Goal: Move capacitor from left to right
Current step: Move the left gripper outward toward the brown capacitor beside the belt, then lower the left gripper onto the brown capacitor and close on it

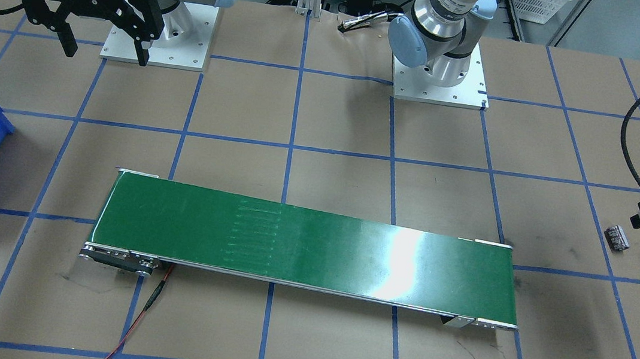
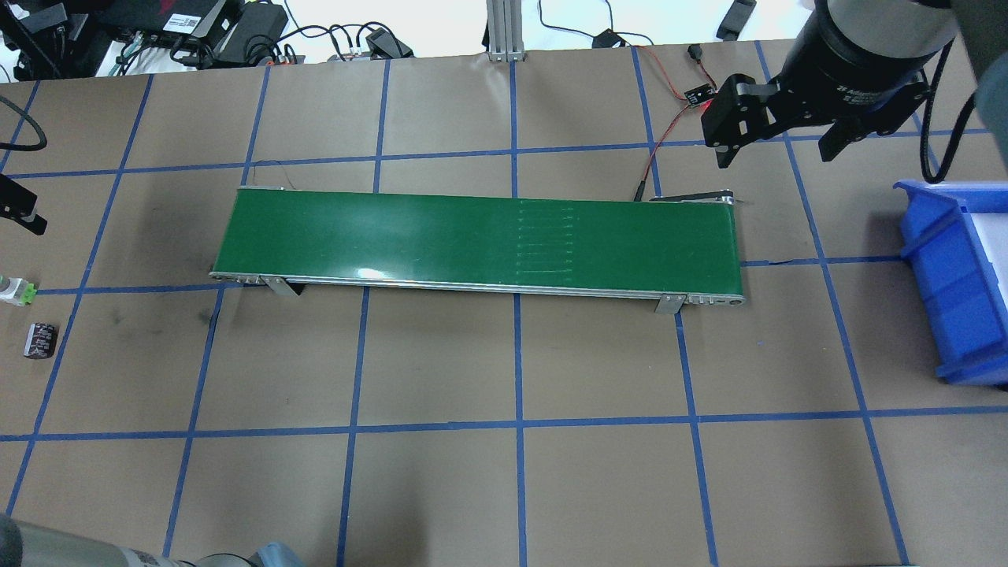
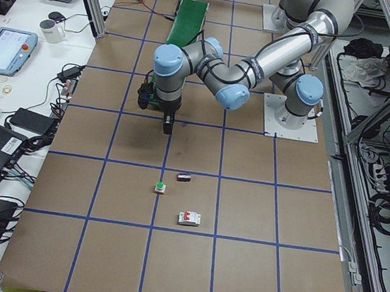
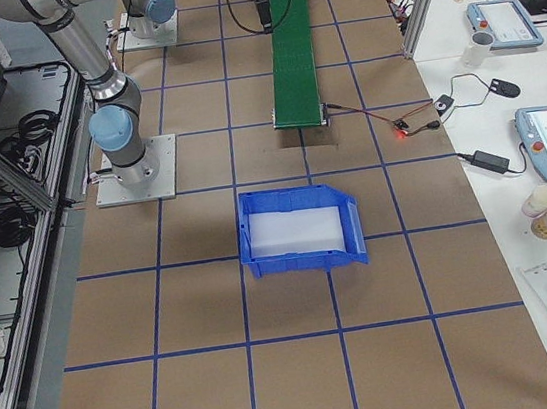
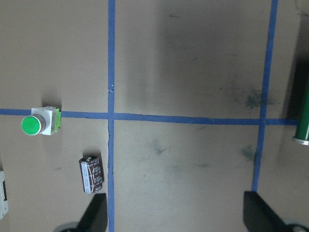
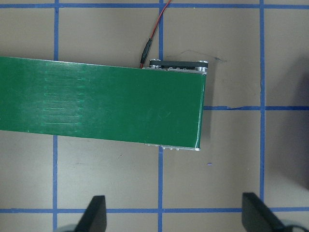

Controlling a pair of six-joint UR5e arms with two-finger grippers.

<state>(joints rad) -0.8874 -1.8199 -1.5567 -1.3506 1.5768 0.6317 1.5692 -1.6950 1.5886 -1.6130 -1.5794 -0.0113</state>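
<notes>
Checking the left gripper (image 5: 176, 217), you see only its two fingertips at the wrist view's bottom edge, spread wide and empty. The capacitor (image 5: 91, 174) lies on the table (image 5: 193, 72) well below the fingertips, untouched. The right gripper (image 1: 104, 40) hangs wide open, holding nothing.
</notes>
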